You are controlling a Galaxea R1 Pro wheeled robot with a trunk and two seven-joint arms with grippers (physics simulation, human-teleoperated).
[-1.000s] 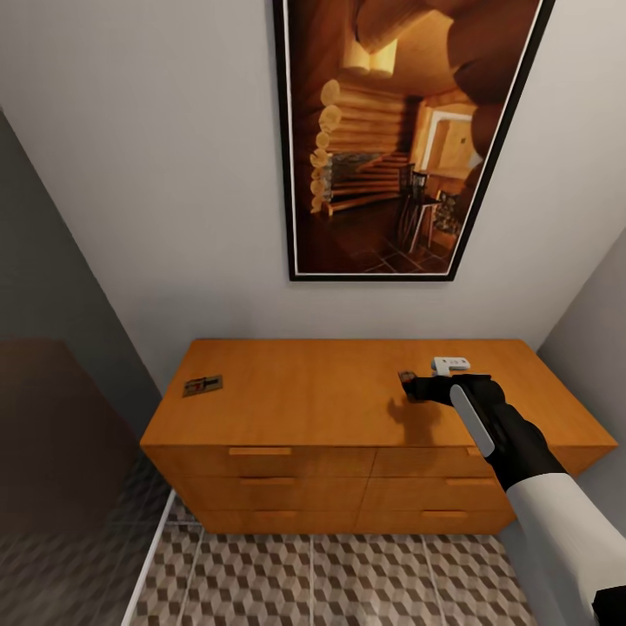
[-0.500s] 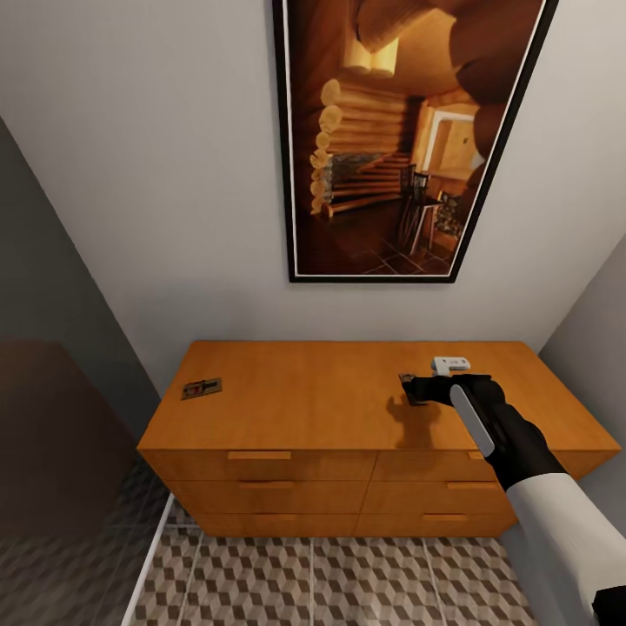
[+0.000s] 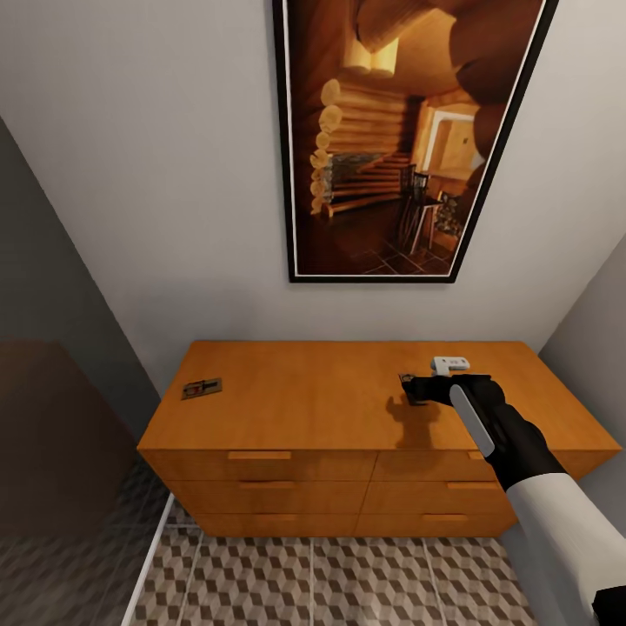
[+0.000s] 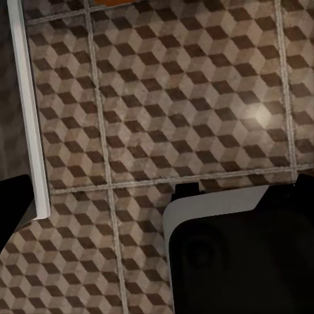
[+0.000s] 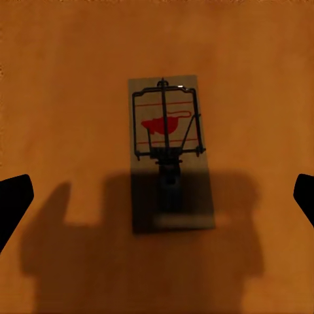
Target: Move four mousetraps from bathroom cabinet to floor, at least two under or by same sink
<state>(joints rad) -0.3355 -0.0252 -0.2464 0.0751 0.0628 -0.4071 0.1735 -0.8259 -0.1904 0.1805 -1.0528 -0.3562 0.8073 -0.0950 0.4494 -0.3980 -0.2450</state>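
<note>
Floor (image 3: 348, 574): cube-patterned brown and beige tiles in front of the cabinet, also seen below the left arm in the left wrist view.
Left claw: open, a dark fingertip in sight at the left edge of the left wrist view; arm hanging low over the tiles.
Cabinet (image 3: 330, 409): orange-brown chest against the wall under a framed picture (image 3: 409, 139), drawers closed.
Left mousetrap (image 3: 202, 387): flat on the cabinet top near its left end, untouched.
Right mousetrap (image 5: 171, 154): flat on the cabinet top right of centre, red speck facing up, directly under the right claw.
Right claw (image 5: 157, 196): spread wide, holding nothing — dark fingertips at both edges of the right wrist view, trap centred between them but not touched.
Step in hand: lining up to pick the right-hand trap.
Next move: likely straight down, then close on the board's edges — thin, flat, easy to miss.
</note>
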